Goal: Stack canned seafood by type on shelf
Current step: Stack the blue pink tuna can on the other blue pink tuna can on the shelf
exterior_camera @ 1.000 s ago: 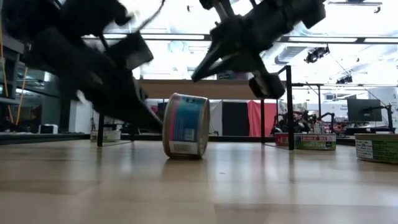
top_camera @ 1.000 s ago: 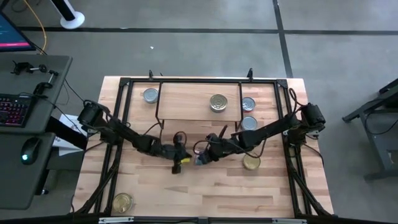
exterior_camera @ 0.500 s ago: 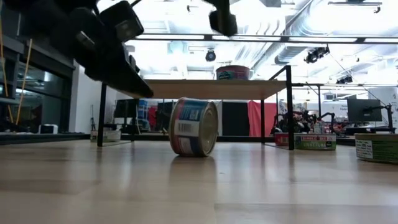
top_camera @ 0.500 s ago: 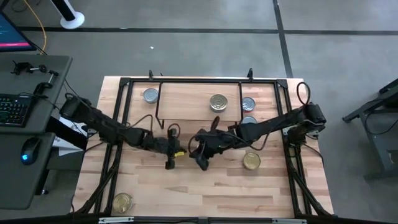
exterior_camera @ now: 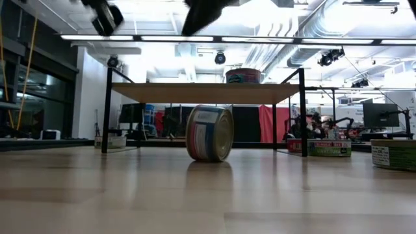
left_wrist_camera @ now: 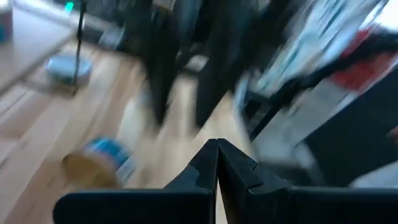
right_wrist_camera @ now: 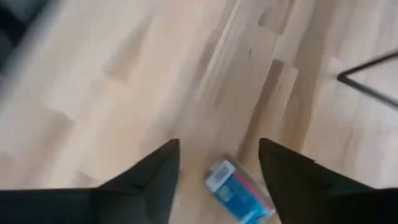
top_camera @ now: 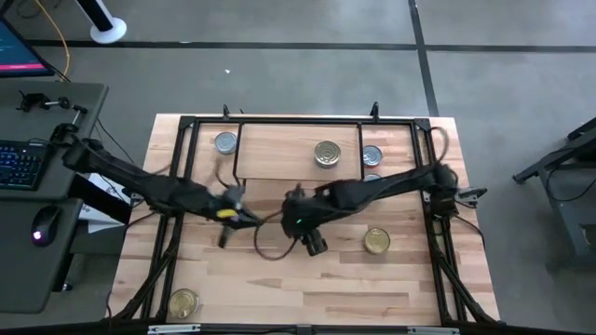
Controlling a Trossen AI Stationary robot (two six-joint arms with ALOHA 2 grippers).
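**Right jaws open, tin still on its edge**

My right gripper (right_wrist_camera: 217, 163) has spread its fingers above the tipped tin (exterior_camera: 210, 133) on the table; left gripper (left_wrist_camera: 217, 163) has withdrawn, shut; nothing held; I count one tin on the shelf (top_camera: 279, 149), six elsewhere

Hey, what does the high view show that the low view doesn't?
Only the high view shows both arms whole, the left gripper shut, the right gripper, and a gold-topped tin near the table's front left corner. Only the low view shows the blue-labelled tin standing on its edge on the table, and the room behind. Both show the shelf with one tin on top.
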